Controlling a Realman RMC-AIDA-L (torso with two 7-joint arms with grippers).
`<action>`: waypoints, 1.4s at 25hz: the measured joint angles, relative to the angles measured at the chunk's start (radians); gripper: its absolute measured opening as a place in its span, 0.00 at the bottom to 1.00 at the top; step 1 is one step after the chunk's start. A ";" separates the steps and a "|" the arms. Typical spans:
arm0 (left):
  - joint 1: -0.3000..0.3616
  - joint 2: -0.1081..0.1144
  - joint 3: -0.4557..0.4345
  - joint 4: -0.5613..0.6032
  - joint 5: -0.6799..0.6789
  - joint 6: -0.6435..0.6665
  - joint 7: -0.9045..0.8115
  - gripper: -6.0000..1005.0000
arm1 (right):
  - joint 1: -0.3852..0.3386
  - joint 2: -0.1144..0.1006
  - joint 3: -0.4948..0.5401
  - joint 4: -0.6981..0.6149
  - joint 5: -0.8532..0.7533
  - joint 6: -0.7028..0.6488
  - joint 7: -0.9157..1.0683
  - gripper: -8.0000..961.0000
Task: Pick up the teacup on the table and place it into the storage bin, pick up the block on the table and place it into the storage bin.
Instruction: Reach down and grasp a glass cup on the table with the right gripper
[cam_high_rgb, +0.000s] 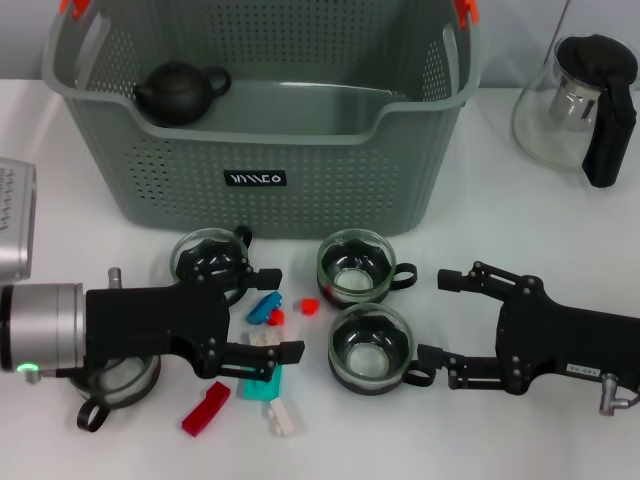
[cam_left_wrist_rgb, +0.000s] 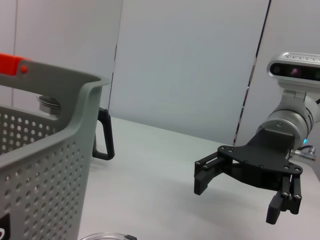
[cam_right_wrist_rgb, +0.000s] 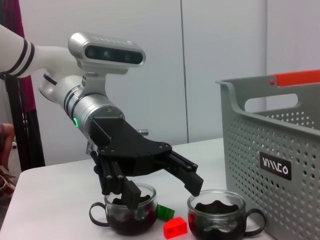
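Several glass teacups stand in front of the storage bin: one at centre, one nearer me, one to the left. Small blocks lie between them: blue, red, teal and a longer red one. My left gripper is open, low over the blue block and its neighbours, holding nothing. My right gripper is open just right of the two centre cups, also with nothing in it. The right wrist view shows the left gripper above two teacups and a red block.
A black teapot sits inside the bin at its left. A glass jug with a black handle stands at the back right. One more cup is partly hidden under my left arm. A metal object is at the left edge.
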 joint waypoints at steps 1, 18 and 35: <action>0.004 -0.001 -0.001 0.001 0.000 0.003 0.003 0.93 | -0.003 0.000 0.000 0.000 0.000 -0.003 -0.004 0.98; 0.011 -0.002 -0.001 0.005 0.002 0.009 0.018 0.93 | -0.005 -0.002 0.004 0.010 0.001 -0.025 0.001 0.98; 0.022 0.000 -0.054 0.005 -0.009 0.024 0.013 0.93 | 0.033 -0.005 -0.076 -0.192 -0.059 -0.178 0.284 0.98</action>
